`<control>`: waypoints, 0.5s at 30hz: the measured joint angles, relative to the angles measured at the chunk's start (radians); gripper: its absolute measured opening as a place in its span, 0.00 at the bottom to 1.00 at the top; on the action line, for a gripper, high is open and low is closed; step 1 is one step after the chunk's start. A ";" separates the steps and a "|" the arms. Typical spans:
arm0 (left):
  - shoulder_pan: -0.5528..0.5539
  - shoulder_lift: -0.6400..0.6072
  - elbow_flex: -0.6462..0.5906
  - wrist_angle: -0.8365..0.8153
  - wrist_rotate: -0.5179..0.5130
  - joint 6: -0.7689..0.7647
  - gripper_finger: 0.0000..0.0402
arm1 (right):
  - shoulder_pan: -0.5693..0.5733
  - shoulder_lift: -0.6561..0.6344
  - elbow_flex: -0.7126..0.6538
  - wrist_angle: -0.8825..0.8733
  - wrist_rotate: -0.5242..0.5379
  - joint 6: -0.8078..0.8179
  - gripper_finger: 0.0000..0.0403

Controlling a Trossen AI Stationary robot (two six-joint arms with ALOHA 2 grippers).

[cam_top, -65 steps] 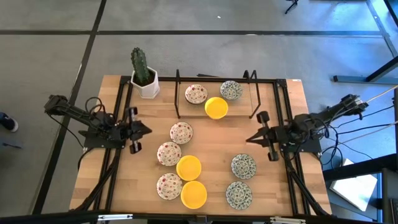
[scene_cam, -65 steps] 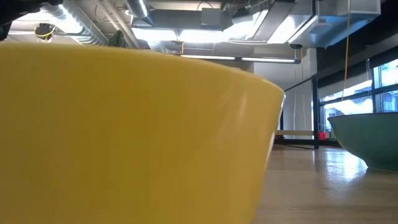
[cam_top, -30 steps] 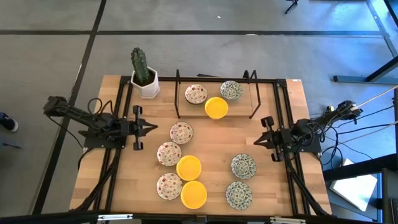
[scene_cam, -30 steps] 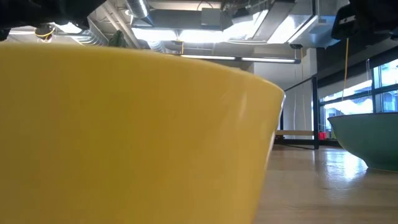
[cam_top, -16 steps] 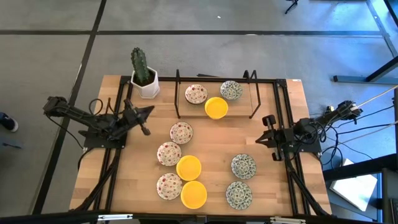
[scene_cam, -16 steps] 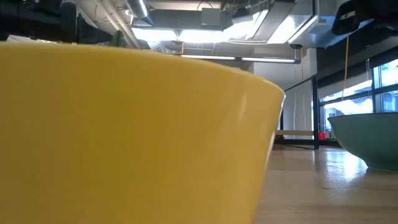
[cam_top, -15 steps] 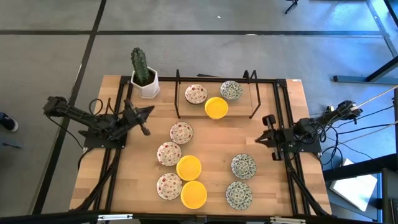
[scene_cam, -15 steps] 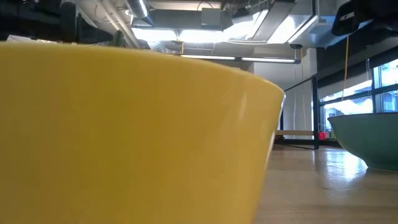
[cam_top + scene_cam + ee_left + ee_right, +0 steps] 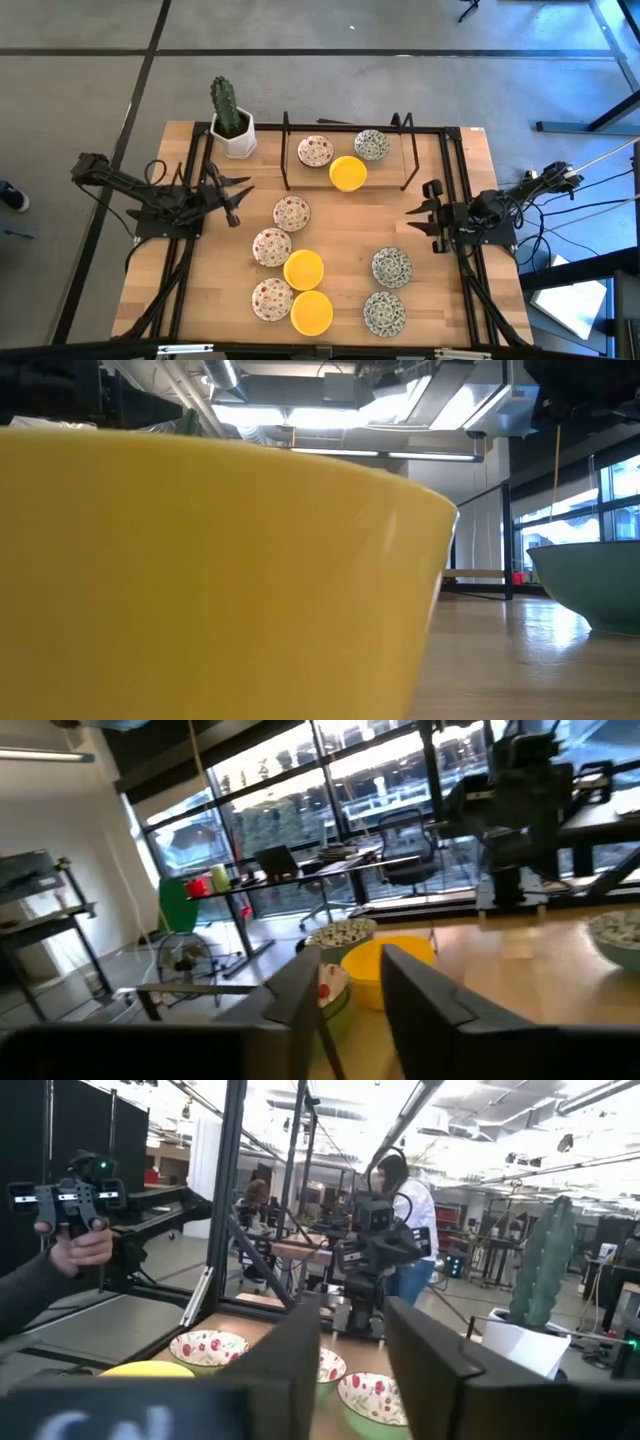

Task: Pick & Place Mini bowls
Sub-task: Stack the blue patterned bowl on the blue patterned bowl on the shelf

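Ten mini bowls rest on their bases on the wooden table. A red-floral bowl [image 9: 315, 151], a grey-green bowl [image 9: 371, 145] and a yellow bowl [image 9: 348, 172] sit inside the black rack at the far side. Three red-floral bowls [image 9: 291, 212], two yellow bowls [image 9: 303, 269] and two grey-green bowls [image 9: 391, 267] lie nearer. My left gripper [image 9: 238, 197] hovers open at the table's left, left of the floral bowls. My right gripper [image 9: 412, 218] hovers open at the right, above and beyond the grey-green bowls. Both wrist views show open, empty fingers [image 9: 300, 995] [image 9: 300, 1350].
A white hexagonal pot with a cactus [image 9: 232, 125] stands at the far left corner. A black wire rack [image 9: 287, 150] frames the far bowls. A near yellow bowl [image 9: 200, 580] fills the low view. A person's hand [image 9: 70, 1245] holds a controller beyond the table.
My left gripper has swung a little toward the table's far edge and rolled about its own axis, staying left of the floral bowls. My right gripper has gone a little toward the table's right. No bowl has moved.
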State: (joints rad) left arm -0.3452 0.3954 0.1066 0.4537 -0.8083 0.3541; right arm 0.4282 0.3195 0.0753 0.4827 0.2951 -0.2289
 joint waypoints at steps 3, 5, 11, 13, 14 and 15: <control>-0.017 0.000 0.000 0.010 0.007 -0.008 0.44 | 0.000 0.000 0.000 -0.006 0.000 0.011 0.38; -0.025 0.000 0.000 0.035 0.003 -0.009 0.54 | 0.000 0.000 0.000 -0.015 0.000 0.012 0.44; -0.033 0.000 0.000 0.074 0.037 0.015 0.70 | 0.000 0.000 0.000 -0.057 0.000 -0.007 0.52; -0.033 0.000 0.000 0.074 0.059 0.016 0.69 | 0.000 0.000 0.000 -0.056 0.000 -0.012 0.51; -0.033 0.000 0.000 0.074 0.069 0.018 0.67 | 0.000 0.000 0.000 -0.053 0.000 -0.014 0.50; -0.033 0.000 0.000 0.075 0.076 0.019 0.64 | 0.000 0.000 0.000 -0.048 0.000 -0.016 0.48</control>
State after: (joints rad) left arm -0.3782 0.3954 0.1070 0.5291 -0.7324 0.3732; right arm 0.4282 0.3198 0.0754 0.4348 0.2951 -0.2447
